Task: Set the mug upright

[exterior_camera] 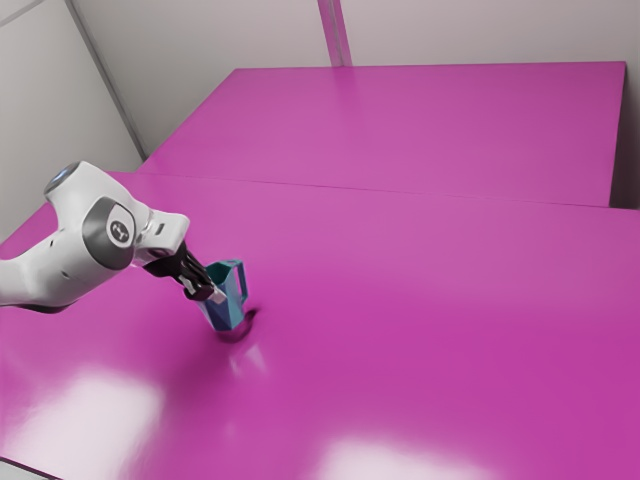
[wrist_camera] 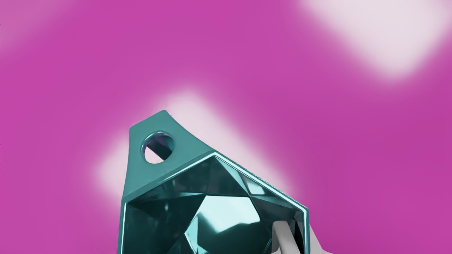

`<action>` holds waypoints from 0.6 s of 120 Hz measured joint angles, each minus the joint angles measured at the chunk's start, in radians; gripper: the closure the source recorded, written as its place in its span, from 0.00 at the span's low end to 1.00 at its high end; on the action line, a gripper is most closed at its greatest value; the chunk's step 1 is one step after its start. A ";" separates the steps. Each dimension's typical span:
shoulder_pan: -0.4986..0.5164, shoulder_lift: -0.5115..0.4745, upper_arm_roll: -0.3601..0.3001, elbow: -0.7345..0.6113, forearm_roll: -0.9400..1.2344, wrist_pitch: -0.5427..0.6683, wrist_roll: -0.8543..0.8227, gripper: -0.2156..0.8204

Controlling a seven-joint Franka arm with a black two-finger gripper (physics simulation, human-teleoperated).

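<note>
The gripper (exterior_camera: 210, 294) is clamped on the side of the mug (exterior_camera: 228, 314), with one finger (wrist_camera: 282, 234) in the mug and the other just outside it. The mug is blue-green and shiny, with flat sides. Its open top points up, and it looks close to upright, maybe with a small lean. It is over the pink table (exterior_camera: 400, 300), on the exterior view's left part, and a dark shadow lies just under it. I can't tell if its bottom touches the table. The handle (exterior_camera: 243, 280) is on the exterior view's right side of the mug, and the wrist view shows a round hole in it. The white arm (exterior_camera: 90, 240) comes in from the exterior view's left.
</note>
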 joint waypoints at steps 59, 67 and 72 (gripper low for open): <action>-0.001 0.054 -0.023 -0.001 0.022 0.077 -0.202 0.97; -0.001 0.060 -0.023 0.000 0.023 0.079 -0.219 0.97; -0.001 0.062 -0.023 0.001 0.023 0.079 -0.229 0.95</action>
